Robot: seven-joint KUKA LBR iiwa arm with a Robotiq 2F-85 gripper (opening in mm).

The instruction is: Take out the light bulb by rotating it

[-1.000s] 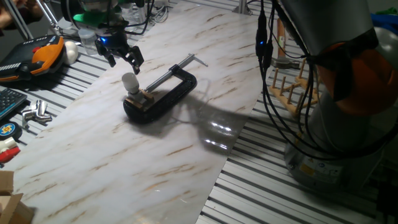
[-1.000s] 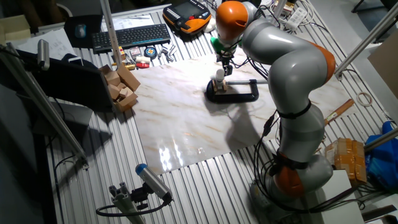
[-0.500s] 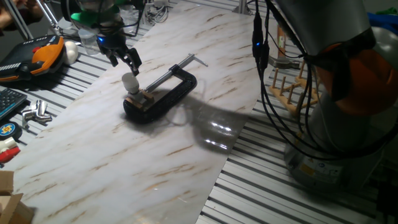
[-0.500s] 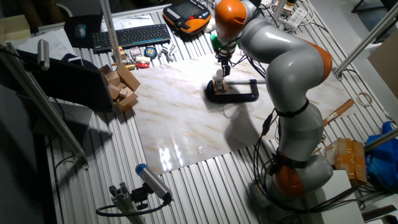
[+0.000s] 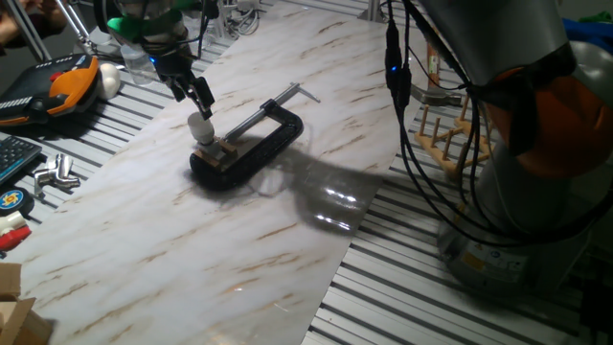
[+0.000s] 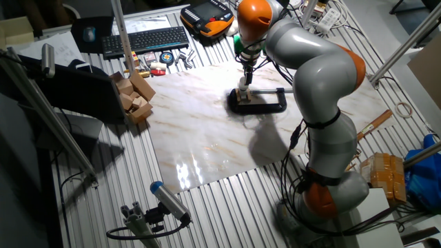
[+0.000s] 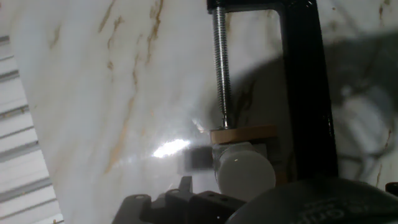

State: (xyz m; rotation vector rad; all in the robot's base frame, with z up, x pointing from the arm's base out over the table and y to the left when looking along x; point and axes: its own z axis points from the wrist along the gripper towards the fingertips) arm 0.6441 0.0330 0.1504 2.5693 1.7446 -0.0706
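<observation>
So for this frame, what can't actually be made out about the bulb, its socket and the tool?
- Metal screw base of the small frosted white round bulb: too small in both fixed views, hidden beneath the globe in the hand view.
- Tool fingertips: cut off by the hand view's bottom edge, small in the fixed views, so contact is unclear.
- Tan wooden socket block: mostly covered by the bulb and the black C-clamp.
</observation>
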